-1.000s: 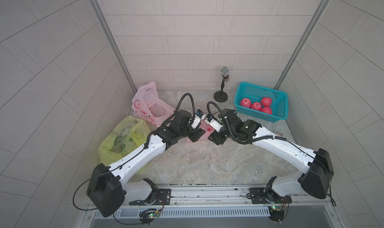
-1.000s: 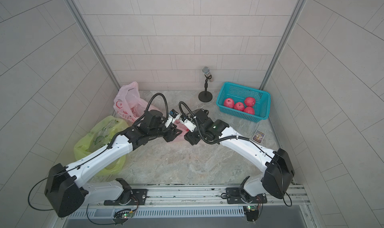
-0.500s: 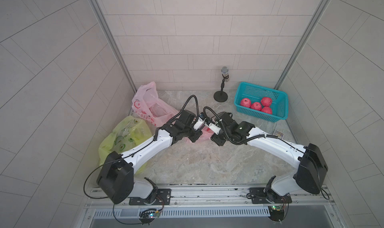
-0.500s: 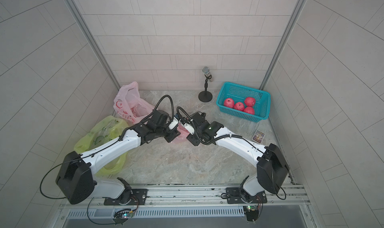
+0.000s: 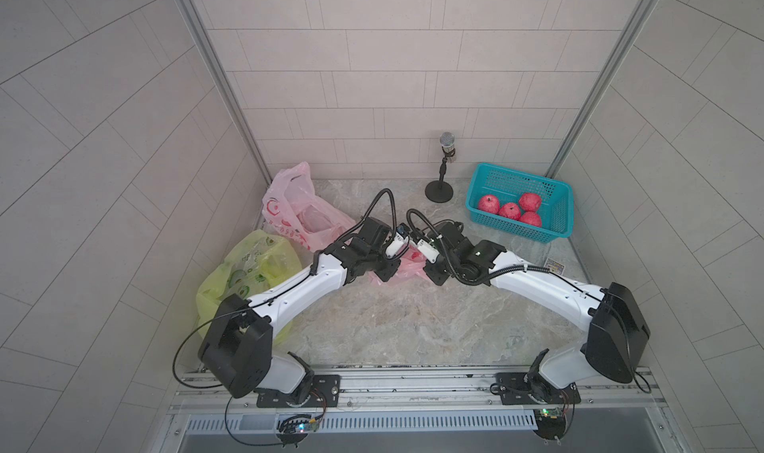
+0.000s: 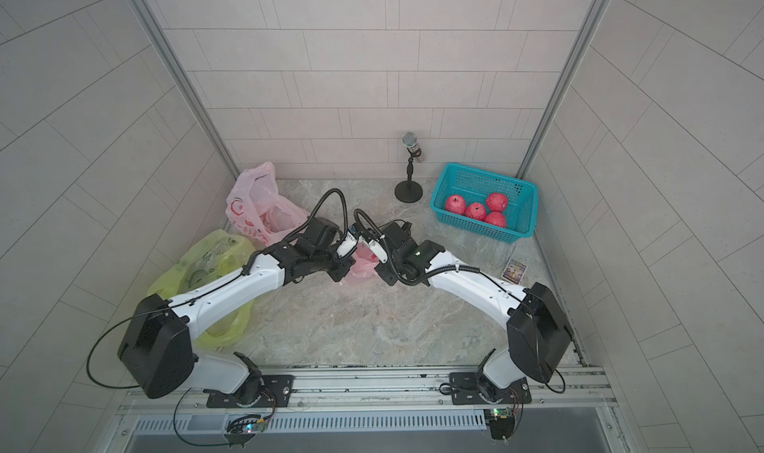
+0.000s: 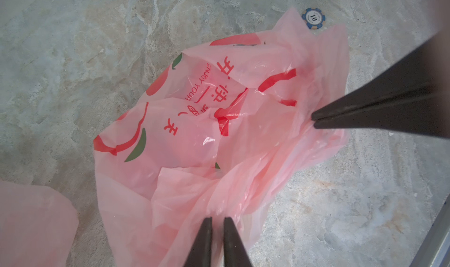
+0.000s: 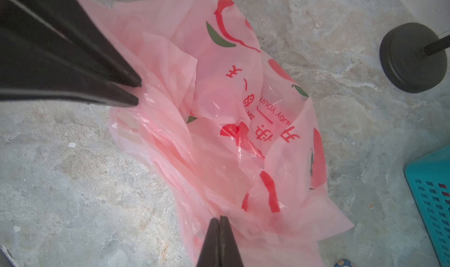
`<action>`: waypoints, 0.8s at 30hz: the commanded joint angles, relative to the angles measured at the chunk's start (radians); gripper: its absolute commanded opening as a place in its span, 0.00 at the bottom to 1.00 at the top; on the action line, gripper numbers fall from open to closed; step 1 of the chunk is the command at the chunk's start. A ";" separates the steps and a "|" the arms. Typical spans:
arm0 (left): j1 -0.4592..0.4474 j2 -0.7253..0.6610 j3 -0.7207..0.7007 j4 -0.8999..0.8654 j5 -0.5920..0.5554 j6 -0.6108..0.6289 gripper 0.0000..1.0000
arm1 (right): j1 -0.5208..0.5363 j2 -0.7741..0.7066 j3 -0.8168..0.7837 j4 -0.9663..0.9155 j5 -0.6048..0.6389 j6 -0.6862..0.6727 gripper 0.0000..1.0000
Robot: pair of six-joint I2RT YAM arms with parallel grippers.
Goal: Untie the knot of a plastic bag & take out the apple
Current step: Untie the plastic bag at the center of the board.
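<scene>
A crumpled pink plastic bag (image 5: 407,261) (image 6: 359,271) with red and green print lies on the stone floor between my two arms. In the left wrist view, my left gripper (image 7: 217,218) is shut on a fold of the bag (image 7: 219,131) at its near edge. My right gripper (image 7: 313,122) pinches the opposite edge. The right wrist view shows the same: my right gripper (image 8: 219,218) is shut on the bag's film (image 8: 231,144), and my left gripper (image 8: 137,94) is clamped on the far side. No knot shows. No apple shows under the film.
A teal basket (image 5: 558,219) with several red apples stands at the back right. A microphone stand (image 5: 439,190) is beside it. Another pink bag (image 5: 289,207) and a yellow-green bag (image 5: 252,265) lie at the left. A blue chip (image 7: 313,18) and a small card (image 5: 555,266) lie nearby.
Both grippers have closed from partly open onto opposite edges of the pink bag. Both arms have drawn in closer over it.
</scene>
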 commanded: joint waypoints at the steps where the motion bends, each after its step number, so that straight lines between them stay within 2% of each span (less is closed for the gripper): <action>1: -0.018 0.000 0.016 -0.020 0.013 0.044 0.03 | -0.004 0.002 0.004 0.072 -0.009 0.015 0.00; 4: -0.012 -0.004 0.011 -0.021 -0.019 0.033 0.00 | -0.031 -0.022 -0.004 0.071 -0.022 0.049 0.00; 7: 0.022 -0.033 -0.005 -0.007 -0.045 -0.004 0.00 | -0.112 -0.078 -0.030 0.078 -0.090 0.132 0.00; 10: 0.099 -0.098 -0.055 0.069 -0.035 -0.091 0.00 | -0.206 -0.150 -0.083 0.109 -0.163 0.224 0.00; 16: 0.287 -0.180 -0.165 0.233 0.068 -0.290 0.00 | -0.384 -0.255 -0.196 0.172 -0.277 0.410 0.00; 20: 0.361 -0.205 -0.272 0.412 0.105 -0.455 0.00 | -0.452 -0.291 -0.306 0.254 -0.331 0.529 0.00; 24: 0.371 -0.188 -0.424 0.763 0.167 -0.630 0.00 | -0.455 -0.296 -0.398 0.363 -0.422 0.582 0.00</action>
